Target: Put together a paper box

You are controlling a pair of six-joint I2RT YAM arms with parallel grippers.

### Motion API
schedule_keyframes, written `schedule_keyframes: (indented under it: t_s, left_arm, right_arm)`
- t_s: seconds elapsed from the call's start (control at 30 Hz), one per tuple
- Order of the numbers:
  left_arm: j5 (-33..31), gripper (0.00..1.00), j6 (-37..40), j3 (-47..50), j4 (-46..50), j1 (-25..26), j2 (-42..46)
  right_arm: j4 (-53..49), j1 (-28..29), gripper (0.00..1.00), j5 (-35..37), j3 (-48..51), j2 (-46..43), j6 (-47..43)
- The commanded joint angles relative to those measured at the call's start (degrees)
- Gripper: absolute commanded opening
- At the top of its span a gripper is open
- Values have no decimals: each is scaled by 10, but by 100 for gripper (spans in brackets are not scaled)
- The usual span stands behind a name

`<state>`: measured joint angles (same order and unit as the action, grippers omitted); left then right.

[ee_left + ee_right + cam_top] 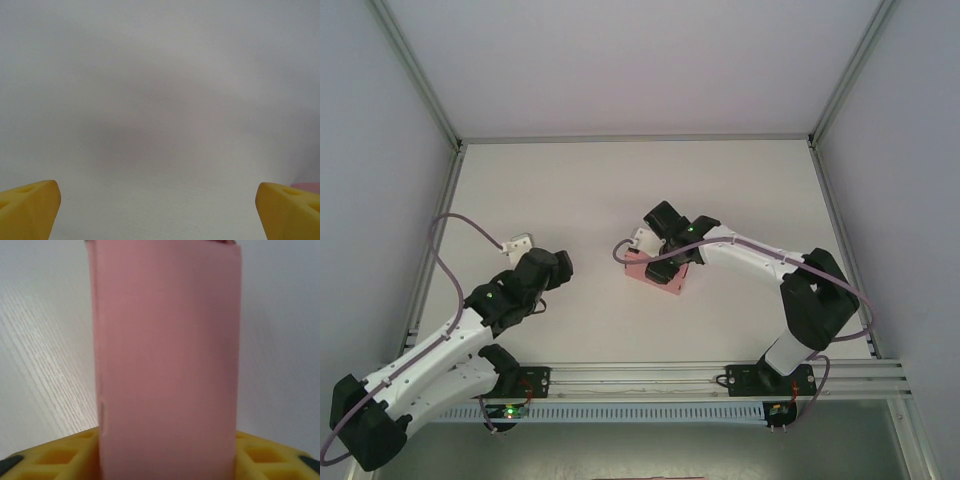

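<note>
Yellow fingers spread wide, the left tool hovers released over bare counter, well apart from the work. Right of it, near the counter's middle, the pink paper box lies folded into a closed rectangular shape, the right tool clasping its two long sides. Folding looks mostly done; whether end flaps need tucking I cannot tell.

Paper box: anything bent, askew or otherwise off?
Nothing serious. The paper box sits skewed to the edges of the table, under the right gripper. In the right wrist view it fills the gap between the fingers, and its left edge has a small nick low down. No tears visible.
</note>
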<state>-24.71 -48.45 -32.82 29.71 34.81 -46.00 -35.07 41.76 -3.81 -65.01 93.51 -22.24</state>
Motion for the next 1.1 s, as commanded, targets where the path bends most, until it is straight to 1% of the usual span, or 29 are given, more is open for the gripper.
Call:
schedule_keyframes:
  t_s: [0.0,0.07,0.13,0.17,0.2,0.23,0.27,0.3,0.33,0.37,0.43,0.47,0.5,0.53,0.6,0.67,0.73,0.77,0.8,0.83,0.87,0.93,1.0,1.07]
  left_arm:
    - [-22,100,-16,14,28,-3,24]
    - [-24,100,-14,17,32,-3,37]
    - [-27,100,-16,21,35,-4,49]
    - [-30,100,-15,23,35,-3,54]
    - [-32,100,-15,24,35,-3,58]
    - [-34,100,-16,26,35,-3,61]
    - [-35,100,-16,27,34,-3,64]
    - [-35,100,-17,29,32,-3,64]
    - [-33,100,-19,30,29,-3,63]
    - [-27,100,-19,32,21,-3,61]
    - [-18,100,-16,35,2,-3,56]
    - [-16,100,-12,35,-4,-3,51]
    - [-14,100,-10,32,-4,-3,46]
    - [-15,100,-9,28,0,-3,41]
    - [-18,100,-4,18,7,-3,30]
    - [-18,100,4,8,11,-3,23]
    - [-21,100,11,-2,12,-2,18]
    - [-25,100,16,-8,12,-3,17]
    - [-31,100,23,-13,11,-3,15]
    - [-38,100,29,-20,13,-3,13]
    - [-50,100,36,-28,14,-4,10]
    - [-70,100,60,-39,2,-5,0]
    - [-91,100,78,-53,-12,-13,-16]
    - [-103,100,96,-77,-9,-24,-40]
  right_arm:
    - [-32,6,45,41,-24,6,-12]
    - [-29,25,40,99,-29,0,-16]
    - [5,66,38,210,-13,-11,-45]
    - [38,84,37,265,3,-16,-69]
    - [82,102,40,320,23,-20,-100]
    - [125,115,40,359,44,-24,-129]
    - [154,124,40,371,63,-25,-172]
    - [180,136,42,375,88,-27,-227]
    - [225,148,43,398,114,-27,-256]
    - [269,156,40,413,140,-28,-280]
    - [336,165,40,405,186,-39,-312]
    - [366,166,44,397,209,-48,-318]
    - [398,166,53,388,231,-58,-318]
    - [408,167,57,376,245,-69,-315]
    - [400,167,61,353,259,-92,-292]
    - [365,167,69,322,258,-121,-268]
    - [340,172,74,302,254,-155,-245]
    - [315,173,80,270,252,-179,-236]
    - [307,173,83,248,255,-204,-228]
    - [303,171,89,223,261,-229,-221]
    - [297,168,98,194,270,-258,-223]
    - [306,157,98,163,288,-308,-202]
    - [294,134,98,110,301,-357,-192]
    - [328,110,98,104,319,-400,-158]
